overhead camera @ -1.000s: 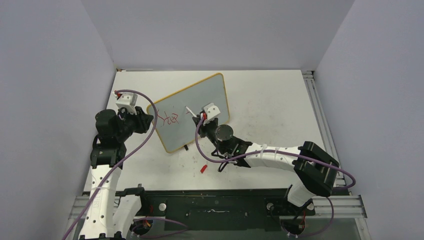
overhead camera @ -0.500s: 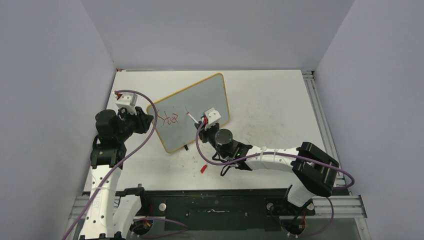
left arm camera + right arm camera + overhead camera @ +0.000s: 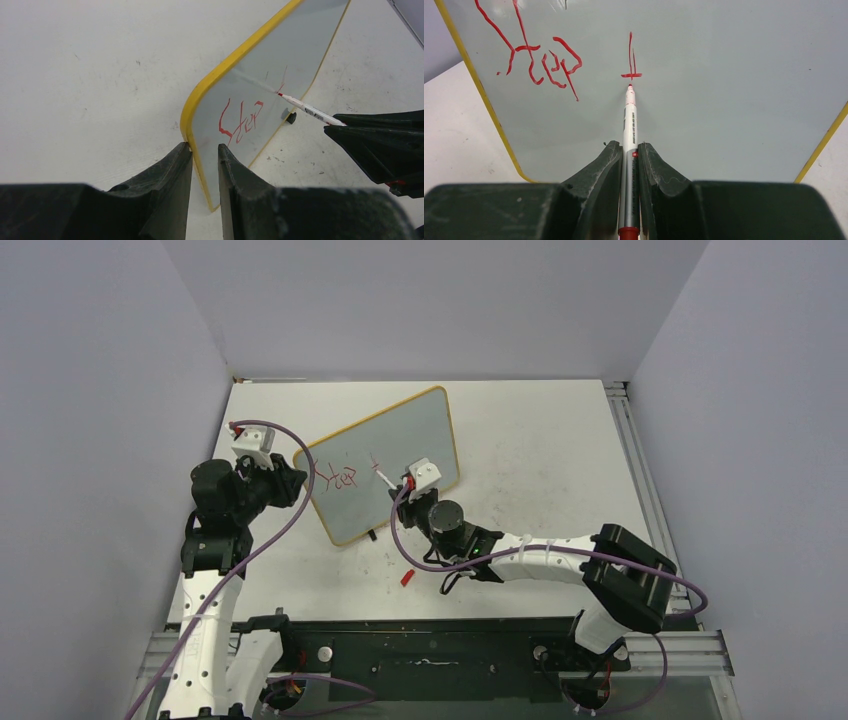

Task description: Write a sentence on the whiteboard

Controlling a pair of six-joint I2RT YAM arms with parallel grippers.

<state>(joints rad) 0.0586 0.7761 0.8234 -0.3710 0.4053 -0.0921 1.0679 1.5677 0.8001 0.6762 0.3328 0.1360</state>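
The whiteboard (image 3: 400,445) stands tilted on the table, pale grey with a yellow frame; it also shows in the left wrist view (image 3: 280,60) and the right wrist view (image 3: 734,100). Red script (image 3: 536,62) reads "Step", with a "t" stroke (image 3: 631,62) to its right. My right gripper (image 3: 629,150) is shut on a white marker (image 3: 629,130) whose red tip (image 3: 630,87) sits at the board just below the "t". My left gripper (image 3: 204,150) is part shut near the board's left yellow edge (image 3: 200,105), holding nothing.
A red marker cap (image 3: 407,577) lies on the white table (image 3: 550,460) in front of the board. One black foot (image 3: 290,117) of the board rests on the table. Grey walls enclose the table on three sides.
The right gripper and marker moved slightly down the board, and a red "t" stroke has appeared to the right of "Step". The left arm has not moved.
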